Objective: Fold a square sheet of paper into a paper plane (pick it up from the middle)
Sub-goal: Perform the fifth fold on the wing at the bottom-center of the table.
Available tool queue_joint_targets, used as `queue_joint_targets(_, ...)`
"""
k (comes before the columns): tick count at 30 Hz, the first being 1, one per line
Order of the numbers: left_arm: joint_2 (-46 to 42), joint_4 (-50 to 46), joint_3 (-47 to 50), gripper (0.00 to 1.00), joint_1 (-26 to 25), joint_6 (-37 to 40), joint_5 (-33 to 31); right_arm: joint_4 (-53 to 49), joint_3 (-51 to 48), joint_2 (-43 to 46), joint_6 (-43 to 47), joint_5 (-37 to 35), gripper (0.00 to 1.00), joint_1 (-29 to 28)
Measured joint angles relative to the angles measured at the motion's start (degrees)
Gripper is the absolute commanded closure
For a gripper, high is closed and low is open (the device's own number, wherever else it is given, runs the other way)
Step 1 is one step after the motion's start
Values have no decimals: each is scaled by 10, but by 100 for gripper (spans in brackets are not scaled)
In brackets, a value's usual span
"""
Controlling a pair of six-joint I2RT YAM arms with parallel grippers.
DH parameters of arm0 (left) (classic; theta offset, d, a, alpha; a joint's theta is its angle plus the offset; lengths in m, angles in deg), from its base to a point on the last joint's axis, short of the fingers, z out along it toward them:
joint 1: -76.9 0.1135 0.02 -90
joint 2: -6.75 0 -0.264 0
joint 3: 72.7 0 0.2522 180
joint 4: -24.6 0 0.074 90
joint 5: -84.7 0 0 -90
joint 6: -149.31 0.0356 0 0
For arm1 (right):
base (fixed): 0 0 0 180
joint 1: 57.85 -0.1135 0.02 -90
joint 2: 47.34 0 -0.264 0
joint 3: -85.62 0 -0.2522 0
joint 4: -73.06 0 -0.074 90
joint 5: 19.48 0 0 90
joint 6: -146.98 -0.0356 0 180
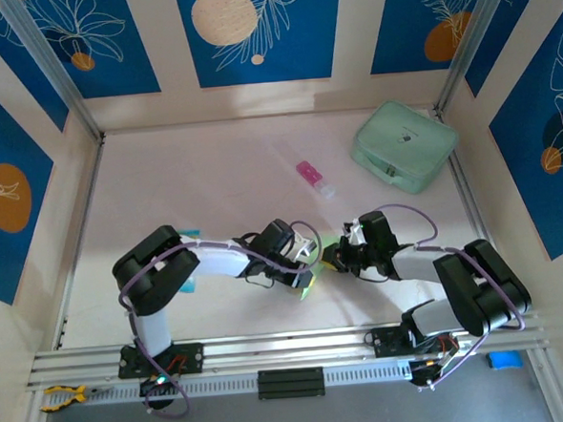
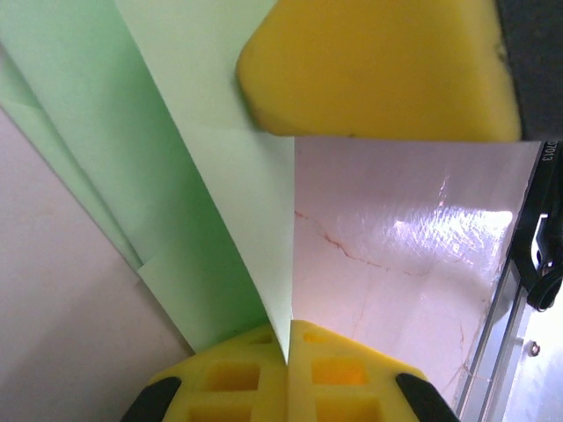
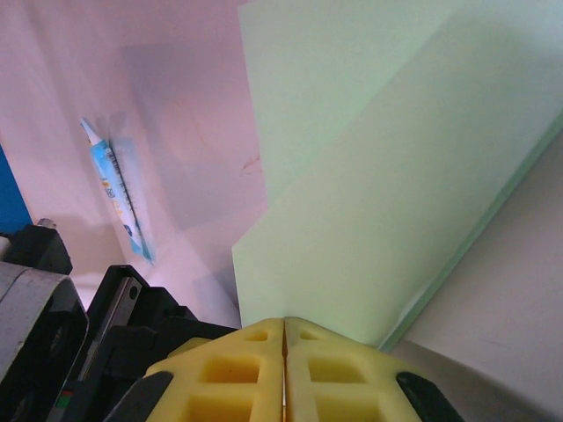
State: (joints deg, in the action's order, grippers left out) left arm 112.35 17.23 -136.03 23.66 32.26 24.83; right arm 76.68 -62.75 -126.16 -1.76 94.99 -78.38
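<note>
left fingers (image 2: 299, 345) clamped on the sheet of paper (image 2: 233, 202), right fingers against it, seemingly mid-crease; hold taut, edges aligned.

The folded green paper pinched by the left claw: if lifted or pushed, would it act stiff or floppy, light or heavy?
Probably floppy: the folded green paper is a thin sheet, though its overlapping creased layers likely stiffen it somewhat. Likely very light, since the left claw alone holds it by just an edge. Pushed, it would probably buckle.
</note>
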Motion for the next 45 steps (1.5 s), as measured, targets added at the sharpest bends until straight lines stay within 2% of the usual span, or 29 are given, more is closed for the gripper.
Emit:
queue_joint_targets(18,-3,31,17,100,5,-15,-1,29,24,-70,9,24,90,11)
queue_joint_targets(23,-5,42,24,95,5,-16,-1,29,39,-100,9,33,93,12)
queue_joint_targets(29,-17,52,36,84,5,-21,-3,21,46,-105,9,34,93,12)
queue_joint_targets(33,-31,50,49,83,5,-26,-2,8,52,-105,13,32,93,12)
queue_joint_targets(36,-38,49,57,86,5,-27,1,5,53,-105,13,31,93,12)
queue_joint_targets(41,-42,54,72,97,8,-32,12,3,53,-105,15,31,93,12)
queue_joint_targets(45,-42,61,78,100,10,-33,27,-2,55,-105,17,30,93,12)
